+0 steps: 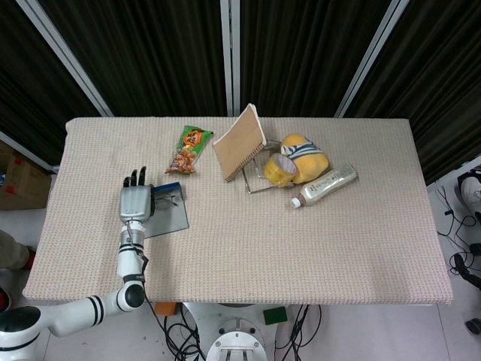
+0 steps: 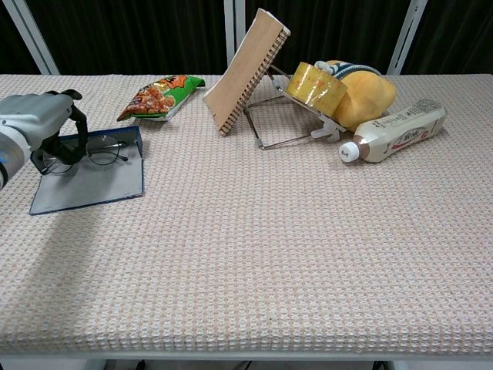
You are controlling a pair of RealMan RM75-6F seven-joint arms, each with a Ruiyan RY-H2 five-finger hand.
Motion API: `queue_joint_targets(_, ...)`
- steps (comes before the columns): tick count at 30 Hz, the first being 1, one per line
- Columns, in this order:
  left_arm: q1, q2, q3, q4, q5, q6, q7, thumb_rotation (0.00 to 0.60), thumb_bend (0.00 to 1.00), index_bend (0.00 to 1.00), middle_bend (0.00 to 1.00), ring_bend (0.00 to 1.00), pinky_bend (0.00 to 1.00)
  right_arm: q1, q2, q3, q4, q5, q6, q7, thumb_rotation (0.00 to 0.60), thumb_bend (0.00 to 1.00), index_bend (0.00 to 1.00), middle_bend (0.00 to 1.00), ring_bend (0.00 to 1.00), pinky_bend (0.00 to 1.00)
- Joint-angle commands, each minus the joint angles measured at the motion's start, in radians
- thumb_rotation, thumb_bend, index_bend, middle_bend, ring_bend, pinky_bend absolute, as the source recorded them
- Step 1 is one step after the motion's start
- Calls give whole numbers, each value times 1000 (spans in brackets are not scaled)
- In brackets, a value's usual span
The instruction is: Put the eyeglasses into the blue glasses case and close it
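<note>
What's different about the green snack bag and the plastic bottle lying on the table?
The snack bag is flat, green and orange with a printed picture; the plastic bottle is rounded, pale, with a white cap. The snack bag lies toward the left, near the glasses case; the bottle lies on the right, beside the yellow plush toy. Both lie on their sides on the table, untouched by any hand.

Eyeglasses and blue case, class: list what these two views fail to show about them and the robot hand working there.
- Eyeglasses: left lens hidden behind the left robot hand in the chest view; too small in the head view.
- Grip: whether the fingers actually hold the frame cannot be told in either view.
- Blue glasses case: near corner covered by the hand in the head view; hinge and lid unclear.
- Right robot hand: in neither view.
</note>
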Motion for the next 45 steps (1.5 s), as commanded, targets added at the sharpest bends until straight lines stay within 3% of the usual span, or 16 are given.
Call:
queue_joint_targets(1, -8, -11, 4, 16, -1, 2, -1, 600, 510, 643, 0, 0, 139, -1, 1, 0, 0, 1, 0, 1, 600, 364, 0, 0, 0, 0)
queue_joint_targets(10, -8, -12, 19, 17, 12, 26, -6, 600, 497, 305, 0, 0, 139, 2, 3, -1, -1, 2, -7, -1, 600, 365, 0, 0, 0, 0)
queue_joint_targets(16, -7, -11, 25, 13, 10, 33, -1, 600, 495, 214, 0, 0, 139, 3, 1, -2, -2, -1, -8, -3, 600, 364, 0, 0, 0, 0)
queue_joint_targets(21, 9, 1, 42, -25, 49, 78, -17, 600, 490, 225, 0, 0, 140, 0, 2, -2, -3, 0, -1, -2, 600, 365, 0, 0, 0, 0)
queue_joint_targets(26, 52, 41, 98, -126, 135, 149, -42, 600, 486, 324, 0, 0, 140, -1, -2, -3, 3, 4, -4, 0, 600, 364, 0, 0, 0, 0)
queue_joint_targets(32, 103, 84, 209, -212, 244, 191, -40, 600, 279, 368, 0, 0, 140, 1, -12, -4, 14, 1, -6, 4, 600, 364, 0, 0, 0, 0)
queue_joint_targets(36, 118, 95, 247, -243, 270, 170, -43, 599, 238, 375, 0, 0, 140, 0, -16, -6, 16, -2, -4, 4, 600, 365, 0, 0, 0, 0)
queue_joint_targets(39, 111, 99, 255, -233, 245, 120, -18, 485, 237, 378, 0, 0, 140, -1, -15, -6, 14, -4, 0, 2, 600, 365, 0, 0, 0, 0)
queue_joint_targets(40, 107, 99, 254, -227, 236, 107, -7, 403, 237, 378, 0, 0, 140, -2, -14, -6, 12, -3, 1, 1, 600, 365, 0, 0, 0, 0)
queue_joint_targets(45, 101, 84, 247, -187, 230, 93, 19, 278, 237, 371, 0, 0, 140, -7, -8, -2, 9, 3, 8, 1, 600, 364, 0, 0, 0, 0)
